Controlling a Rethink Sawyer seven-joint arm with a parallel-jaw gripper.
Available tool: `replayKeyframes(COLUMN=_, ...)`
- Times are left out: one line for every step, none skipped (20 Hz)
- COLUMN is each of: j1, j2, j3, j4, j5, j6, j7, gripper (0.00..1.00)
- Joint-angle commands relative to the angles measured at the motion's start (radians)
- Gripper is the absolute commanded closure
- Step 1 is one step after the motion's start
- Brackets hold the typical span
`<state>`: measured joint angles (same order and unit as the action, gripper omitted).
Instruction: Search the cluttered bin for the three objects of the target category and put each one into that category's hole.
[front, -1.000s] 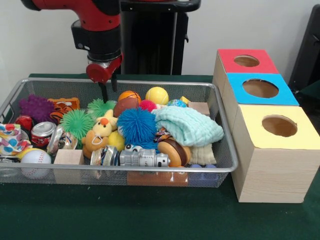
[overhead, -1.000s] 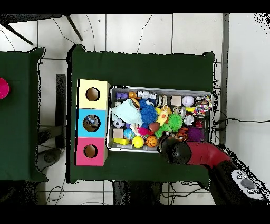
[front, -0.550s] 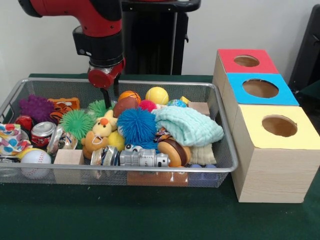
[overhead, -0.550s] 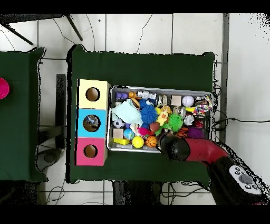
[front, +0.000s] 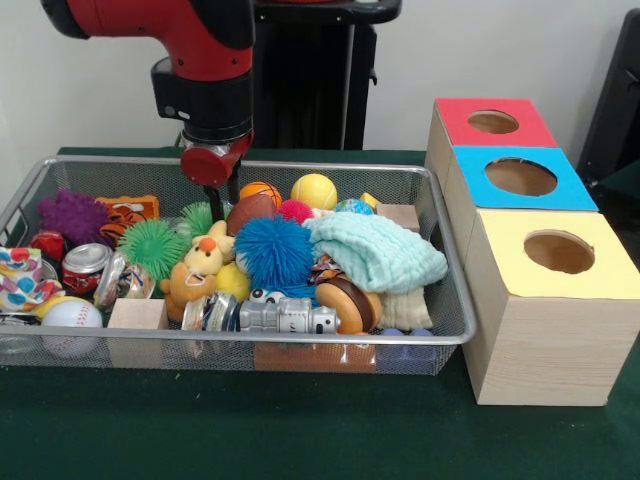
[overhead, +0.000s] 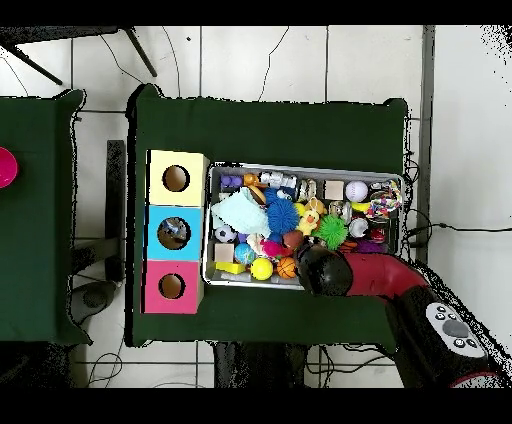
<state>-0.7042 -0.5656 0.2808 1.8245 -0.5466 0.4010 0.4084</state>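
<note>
Bin sits packed with toys on the green worktop, beside the three holed boxes. The pincer hangs over the brown football and small basketball; it's open. Seemingly mid-search: next, descend and grasp.

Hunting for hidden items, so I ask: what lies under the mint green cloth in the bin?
The mint green cloth drapes over a cream fabric item and overlaps a brown round toy. Anything directly beneath its middle is covered.
</note>
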Motion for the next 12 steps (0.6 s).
replayKeyframes(j1=0.042, j2=0.015, j3=-0.04, j4=-0.152, j5=-0.077, j6=0.011, j7=0.128, gripper=0.0)
replayKeyframes(j1=0.047, j2=0.014, j3=-0.048, j4=-0.156, j5=-0.08, j6=0.013, j7=0.129, gripper=0.0)
replayKeyframes(j1=0.056, j2=0.015, j3=-0.059, j4=-0.164, j5=-0.086, j6=0.014, j7=0.131, gripper=0.0)
replayKeyframes(j1=0.057, j2=0.015, j3=-0.062, j4=-0.165, j5=-0.088, j6=0.014, j7=0.129, gripper=0.0)
replayKeyframes(j1=0.061, j2=0.015, j3=-0.068, j4=-0.169, j5=-0.092, j6=0.016, j7=0.127, gripper=0.0)
replayKeyframes(j1=0.066, j2=0.015, j3=-0.073, j4=-0.173, j5=-0.096, j6=0.017, j7=0.125, gripper=0.0)
replayKeyframes(j1=0.072, j2=0.014, j3=-0.079, j4=-0.177, j5=-0.098, j6=0.023, j7=0.124, gripper=0.0)
replayKeyframes(j1=0.074, j2=0.014, j3=-0.08, j4=-0.179, j5=-0.1, j6=0.025, j7=0.122, gripper=0.0)
replayKeyframes(j1=0.072, j2=0.017, j3=-0.079, j4=-0.182, j5=-0.102, j6=0.027, j7=0.113, gripper=0.0)
replayKeyframes(j1=0.071, j2=0.019, j3=-0.077, j4=-0.184, j5=-0.105, j6=0.029, j7=0.105, gripper=0.0)
replayKeyframes(j1=0.071, j2=0.02, j3=-0.077, j4=-0.187, j5=-0.105, j6=0.035, j7=0.101, gripper=0.0)
replayKeyframes(j1=0.07, j2=0.022, j3=-0.077, j4=-0.19, j5=-0.105, j6=0.04, j7=0.097, gripper=0.0)
